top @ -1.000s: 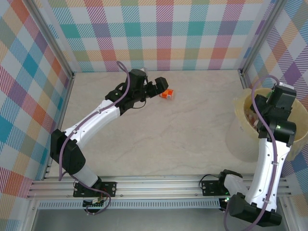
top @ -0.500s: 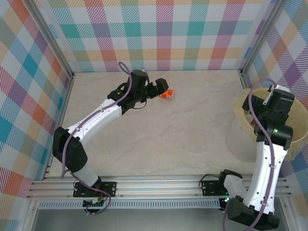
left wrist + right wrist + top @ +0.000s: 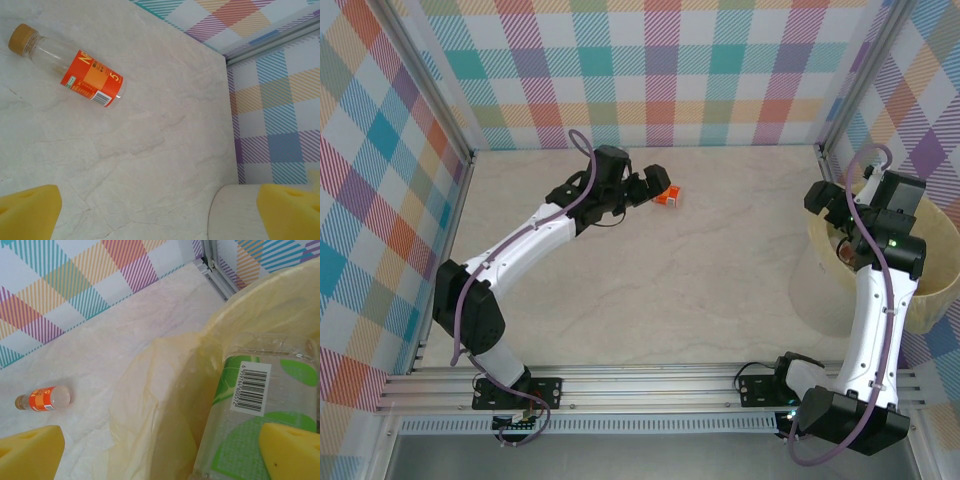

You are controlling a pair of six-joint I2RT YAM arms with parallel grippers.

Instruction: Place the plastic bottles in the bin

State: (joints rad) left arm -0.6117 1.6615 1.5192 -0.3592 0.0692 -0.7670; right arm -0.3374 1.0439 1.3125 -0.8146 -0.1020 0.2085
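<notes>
One clear bottle with an orange label (image 3: 90, 75) and a tan cap lies on its side near the back of the table (image 3: 666, 197). My left gripper (image 3: 657, 180) hovers just beside it, open (image 3: 160, 215), with the bottle ahead of the yellow pads (image 3: 27, 212) and not between them. The pale yellow bin (image 3: 942, 288) with its bag liner (image 3: 165, 405) stands at the right. Inside it lies a green-labelled bottle (image 3: 260, 415). My right gripper (image 3: 822, 197) hangs open (image 3: 160, 455) over the bin's left rim, holding nothing. The orange bottle (image 3: 45, 398) also shows far off.
Checked walls close in the table at the back and both sides, with a metal post (image 3: 215, 267) in the back right corner. Bare marble tabletop (image 3: 700, 280) stretches between the orange bottle and the bin. The bin's pale wall (image 3: 235, 215) edges into the left wrist view.
My right gripper has sunk a little and swung left to the bin's left rim, empty. The left gripper has barely shifted beside the orange bottle.
</notes>
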